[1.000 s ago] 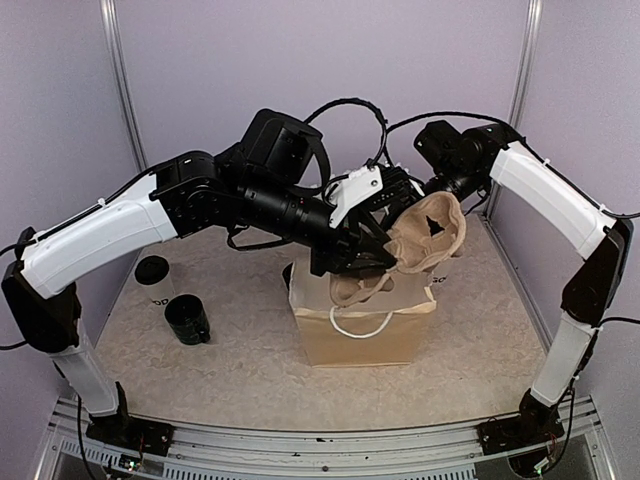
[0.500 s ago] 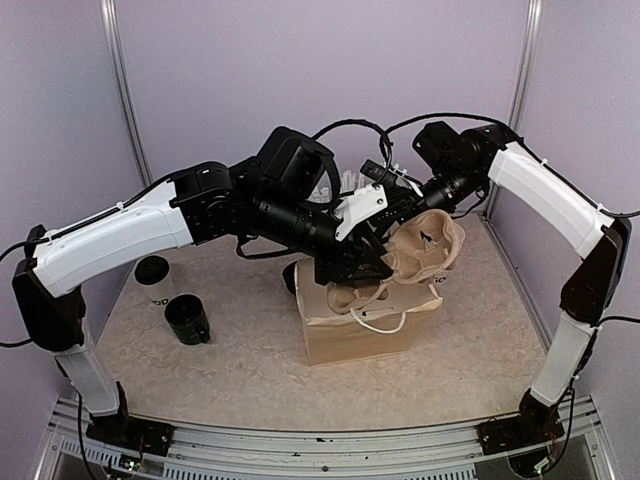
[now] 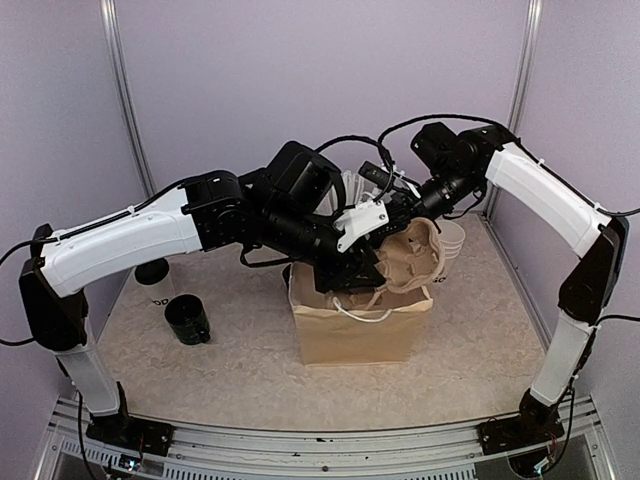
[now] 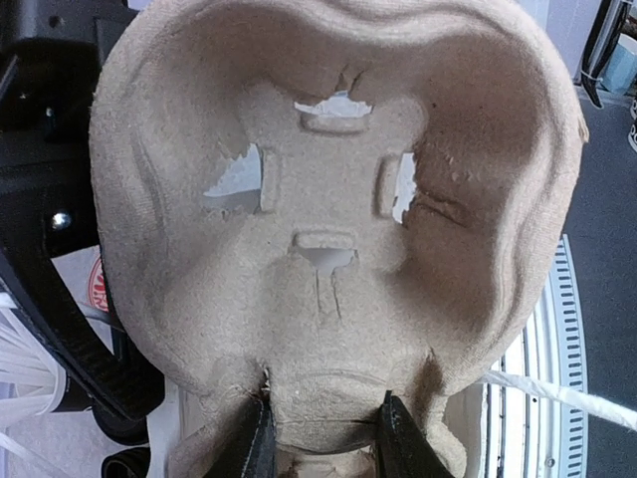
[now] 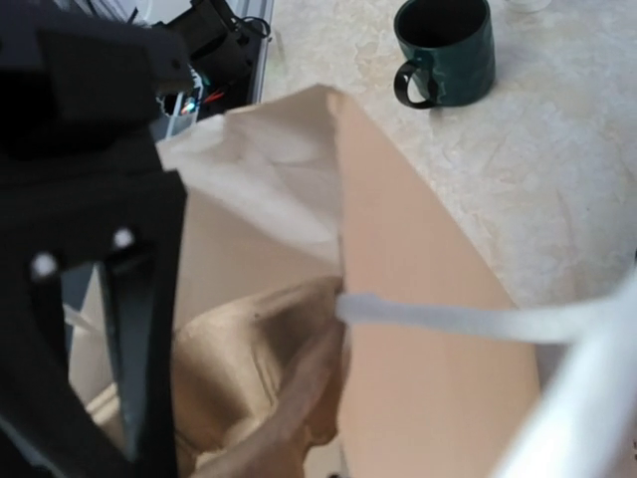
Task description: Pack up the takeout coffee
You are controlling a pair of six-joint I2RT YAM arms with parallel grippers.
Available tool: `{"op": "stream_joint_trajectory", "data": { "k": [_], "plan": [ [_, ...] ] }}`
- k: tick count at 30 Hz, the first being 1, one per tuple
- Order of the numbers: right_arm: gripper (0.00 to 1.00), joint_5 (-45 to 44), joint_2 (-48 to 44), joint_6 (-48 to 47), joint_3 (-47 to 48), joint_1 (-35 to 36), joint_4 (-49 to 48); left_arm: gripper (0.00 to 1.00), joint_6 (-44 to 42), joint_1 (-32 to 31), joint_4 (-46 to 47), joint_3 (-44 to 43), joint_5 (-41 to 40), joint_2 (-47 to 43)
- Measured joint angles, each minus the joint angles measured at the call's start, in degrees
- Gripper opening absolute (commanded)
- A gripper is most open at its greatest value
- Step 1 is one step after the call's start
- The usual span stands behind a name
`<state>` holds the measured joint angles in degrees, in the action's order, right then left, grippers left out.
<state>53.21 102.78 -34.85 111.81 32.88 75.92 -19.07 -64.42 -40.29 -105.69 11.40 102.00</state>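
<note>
Moulded-pulp cup carrier (image 4: 328,199) fills the left wrist view. Its lower tab is pinched between the fingers of the left gripper (image 4: 324,443), jaws a little apart and clamped on that tab. The carrier hangs tilted at the mouth of the brown paper bag (image 3: 355,335), its lower end dipping inside. The right gripper (image 3: 398,207) is closed above the bag's far edge; what it pinches, if anything, cannot be told. The takeout coffee (image 3: 154,285) stands well left of the bag, untouched, just behind the dark green mug (image 3: 187,320). A second ago the carrier hung higher, above the bag — since then the left arm has reached farther over and brought it down.
</note>
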Motion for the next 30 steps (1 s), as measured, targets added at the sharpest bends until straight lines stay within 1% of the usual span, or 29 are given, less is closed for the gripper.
{"op": "stream_joint_trajectory", "data": {
  "k": [8, 17, 18, 22, 27, 30],
  "plan": [
    [0.0, -0.48, 0.87, 1.03, 1.92, -0.44, -0.55, 0.3, 1.27, 0.0, -2.21, 2.82, -1.99, 0.0],
    [0.0, -0.5, 0.94, 1.33, 2.05, -0.44, -0.59, 0.3, 2.82, 0.11, -5.88, 2.91, -4.44, -0.02],
    [0.02, -0.5, 0.94, 1.33, 2.05, -0.44, -0.59, 0.3, 3.04, 0.13, -6.1, 2.91, -4.57, -0.02],
    [0.24, -0.52, 0.94, 1.66, 2.05, -0.48, -0.63, 0.3, 3.74, 0.55, -7.45, 2.73, -5.51, 0.09],
    [0.37, -0.87, 0.94, 1.92, 2.08, -1.03, -0.87, 0.3, 4.11, 1.03, -10.45, -0.04, -7.1, 2.6],
    [0.42, -0.98, 0.94, 2.25, 2.67, -1.99, -0.81, 0.3, 4.37, 1.11, -11.47, -0.98, -7.52, 4.55]
  ]
}}
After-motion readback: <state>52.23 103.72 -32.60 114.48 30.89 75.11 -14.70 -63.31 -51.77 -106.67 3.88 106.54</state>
